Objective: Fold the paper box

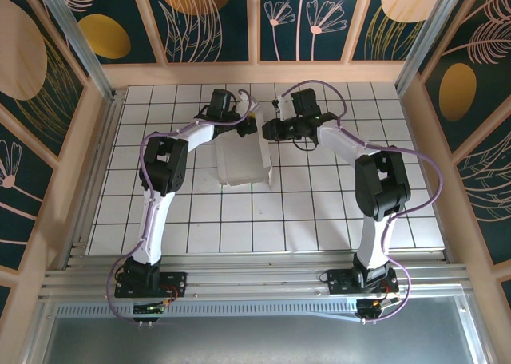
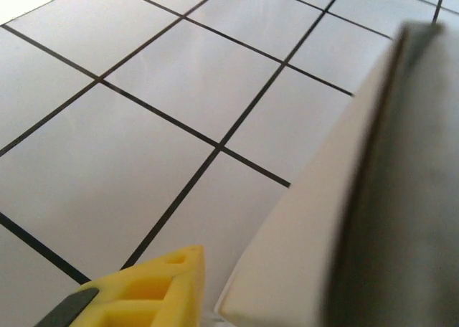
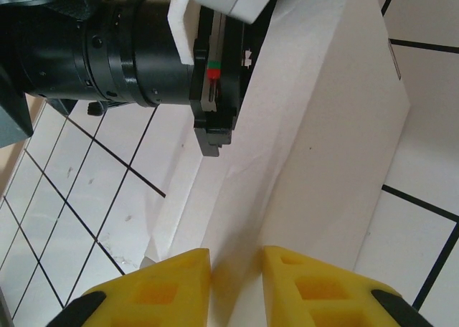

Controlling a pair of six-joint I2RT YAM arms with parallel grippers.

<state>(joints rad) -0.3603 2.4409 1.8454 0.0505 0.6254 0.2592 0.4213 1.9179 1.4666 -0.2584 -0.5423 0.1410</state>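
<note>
Crowding paper box (image 1: 242,163) far end: left arm (image 1: 192,136), right end effector (image 3: 237,269).

Light was bright, even and came from overhead. Only faint, soft-edged shadows fell on the worktop (image 1: 319,212) beside the paper box (image 1: 239,166). In the left wrist view the box, close to the lens, was heavily blurred and its edge smeared dark. The tiles (image 2: 179,76) left of it were sharper, and the corner farthest from it was washed out. In the right wrist view the box was in focus, with a soft shadow along its fold.
</note>
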